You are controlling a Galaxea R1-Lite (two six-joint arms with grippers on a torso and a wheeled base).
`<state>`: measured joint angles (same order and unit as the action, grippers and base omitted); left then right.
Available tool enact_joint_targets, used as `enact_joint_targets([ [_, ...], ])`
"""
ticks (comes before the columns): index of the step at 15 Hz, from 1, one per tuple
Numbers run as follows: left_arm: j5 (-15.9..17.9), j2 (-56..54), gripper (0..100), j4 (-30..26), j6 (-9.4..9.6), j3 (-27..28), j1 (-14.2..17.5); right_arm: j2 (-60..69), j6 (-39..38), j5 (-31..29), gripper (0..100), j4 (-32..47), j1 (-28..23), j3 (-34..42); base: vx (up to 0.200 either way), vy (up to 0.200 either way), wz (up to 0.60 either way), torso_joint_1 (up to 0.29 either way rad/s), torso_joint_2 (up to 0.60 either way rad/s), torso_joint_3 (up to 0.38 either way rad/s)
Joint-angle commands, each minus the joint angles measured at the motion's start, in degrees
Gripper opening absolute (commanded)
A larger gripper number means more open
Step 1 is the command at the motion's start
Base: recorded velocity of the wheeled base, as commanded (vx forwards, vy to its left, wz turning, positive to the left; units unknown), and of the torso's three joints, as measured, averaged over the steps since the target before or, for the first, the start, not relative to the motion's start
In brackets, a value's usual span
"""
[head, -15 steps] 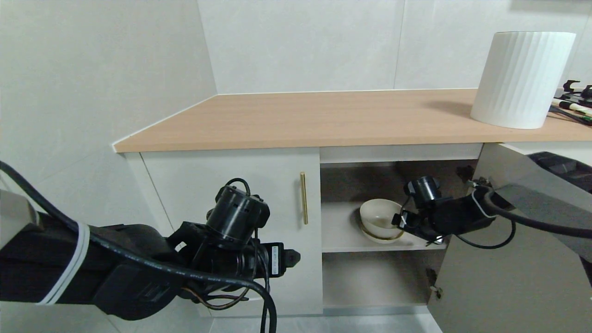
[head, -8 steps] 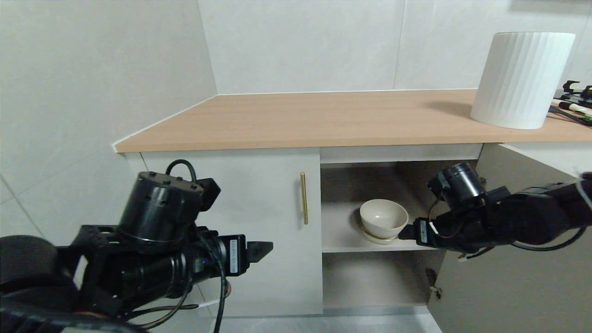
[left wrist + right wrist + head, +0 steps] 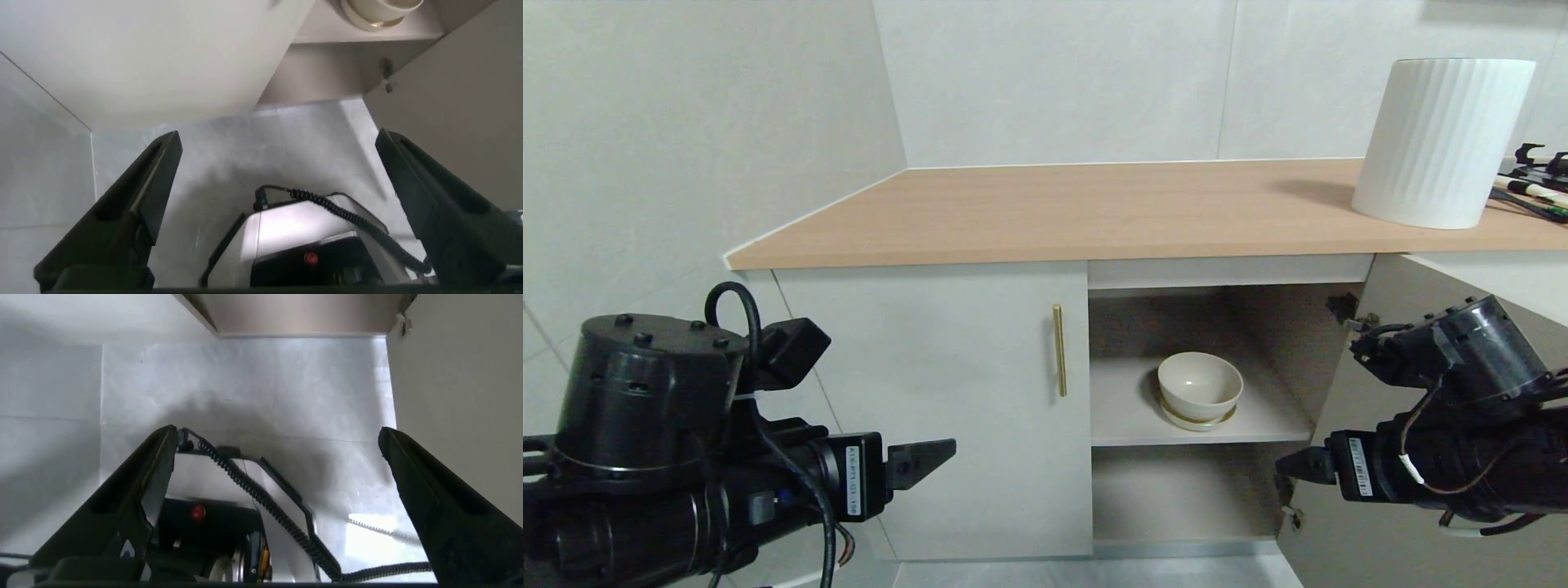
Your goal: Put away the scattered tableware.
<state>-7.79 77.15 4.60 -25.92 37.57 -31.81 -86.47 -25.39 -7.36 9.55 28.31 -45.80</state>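
hiding most of its saucer [image 3: 1197, 425], the bowl [image 3: 1200, 384] sits shelved; left fingers [image 3: 122, 220] and right fingers [image 3: 122, 510] gape empty.

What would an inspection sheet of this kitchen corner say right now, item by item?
Surface: wooden countertop over white cabinets.
Job's things: cream bowl sits on a saucer on the upper shelf of the open cabinet.
Clutter: white ribbed container and pens at the countertop's right end.
End effectors: left end effector and right end effector both open, empty, in front of the cabinet.
Cables: black cables loop along both arms.
Surroundings: tiled wall, closed door with gold handle, open door, grey floor.
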Motion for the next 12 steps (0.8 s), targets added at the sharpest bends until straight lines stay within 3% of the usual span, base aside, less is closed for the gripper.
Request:
enact_joint_targets([
  [1,0.0,1.2,100,0.1,-0.01,0.2,0.1,1.0,0.0,0.0,100,-0.1,0.8,0.7,0.000,0.000,0.00,0.000,0.00,0.000],
  [2,0.0,1.9,100,0.1,-0.10,0.1,0.1,1.0,0.0,-0.1,100,-0.1,1.0,1.0,0.000,0.000,0.00,0.000,0.00,0.000],
  [12,-0.2,1.9,100,0.1,-0.10,-0.1,-0.4,1.4,0.2,-0.4,100,-0.1,1.0,1.7,-0.200,0.000,0.00,0.002,0.00,0.000],
])
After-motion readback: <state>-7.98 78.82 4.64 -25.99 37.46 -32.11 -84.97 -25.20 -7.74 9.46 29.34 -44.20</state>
